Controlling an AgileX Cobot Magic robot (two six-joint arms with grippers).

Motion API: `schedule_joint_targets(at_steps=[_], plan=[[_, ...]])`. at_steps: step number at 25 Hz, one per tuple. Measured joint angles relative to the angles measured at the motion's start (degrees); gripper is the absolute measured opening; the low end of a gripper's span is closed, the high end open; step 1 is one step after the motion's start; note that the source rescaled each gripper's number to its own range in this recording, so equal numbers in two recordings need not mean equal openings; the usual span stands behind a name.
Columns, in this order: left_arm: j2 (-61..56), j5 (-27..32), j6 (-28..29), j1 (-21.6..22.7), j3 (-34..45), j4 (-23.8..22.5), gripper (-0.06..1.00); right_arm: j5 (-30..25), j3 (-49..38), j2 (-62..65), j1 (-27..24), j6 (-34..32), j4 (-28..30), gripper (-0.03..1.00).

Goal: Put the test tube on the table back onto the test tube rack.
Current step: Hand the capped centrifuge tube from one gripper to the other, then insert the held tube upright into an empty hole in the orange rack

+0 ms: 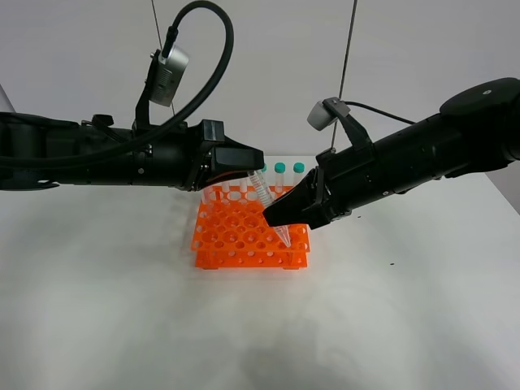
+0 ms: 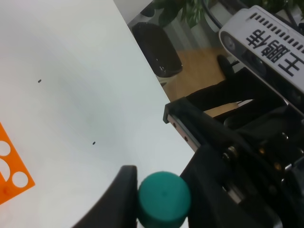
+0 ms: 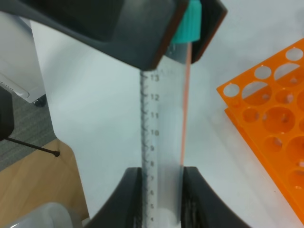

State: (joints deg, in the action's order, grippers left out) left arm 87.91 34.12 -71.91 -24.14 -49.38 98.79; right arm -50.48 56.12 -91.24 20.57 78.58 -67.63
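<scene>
The test tube (image 1: 270, 207), clear with a teal cap, hangs tilted above the orange test tube rack (image 1: 244, 240), its pointed tip low over the rack's right front holes. My left gripper (image 1: 255, 169) is shut on the cap (image 2: 164, 199). My right gripper (image 1: 274, 216) is closed around the tube's lower body (image 3: 161, 142), with its fingers (image 3: 130, 199) pressed on both sides. In the right wrist view the left gripper (image 3: 189, 26) holds the cap at the top. The rack also shows in the left wrist view (image 2: 9, 166) and the right wrist view (image 3: 270, 118).
The rack stands mid-table on the white table (image 1: 122, 317). Other teal-capped tubes (image 1: 279, 169) stand in its back row. Beyond the table's edge are a dark chair (image 2: 159, 50) and wooden floor (image 3: 42, 185). Both arms meet above the rack.
</scene>
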Motion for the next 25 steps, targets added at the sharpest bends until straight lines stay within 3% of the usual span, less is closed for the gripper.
schedule_joint_targets(at_steps=[5, 6, 10, 12, 15, 18, 22, 25], plan=[[0.00, -0.05, 0.00, 0.00, 0.00, 0.00, 0.00, 0.72, 0.00, 0.00, 0.00, 0.00, 0.00, 0.02], [0.00, -0.10, 0.00, 0.00, 0.00, 0.05, 0.00, 1.34, 0.00, 0.00, 0.00, -0.16, 0.00, 0.11], [0.00, 0.55, 0.00, 0.00, 0.00, 0.10, 0.00, 3.27, 0.00, 0.00, 0.00, -1.85, 0.00, 0.78], [0.00, 0.55, 0.00, 0.00, 0.00, 0.16, 0.00, 3.16, 0.00, 0.00, 0.00, -3.41, 0.45, 0.91], [0.00, 0.55, 0.00, 0.00, 0.00, 0.21, 0.00, 2.06, 1.61, 0.55, 0.00, -9.13, 4.64, 0.96], [0.00, 0.55, 0.00, 0.00, 0.00, 0.21, 0.00, -1.96, 5.92, 2.65, 0.00, -19.21, 12.97, 0.96], [0.00, 0.55, 0.00, 0.00, 0.00, 0.21, 0.00, -8.77, 13.61, 4.46, 0.00, -37.12, 27.79, 0.96], [0.00, 0.55, 0.00, 0.00, 0.00, 0.21, 0.00, -9.81, 16.98, 4.51, 0.00, -50.51, 39.64, 0.96]])
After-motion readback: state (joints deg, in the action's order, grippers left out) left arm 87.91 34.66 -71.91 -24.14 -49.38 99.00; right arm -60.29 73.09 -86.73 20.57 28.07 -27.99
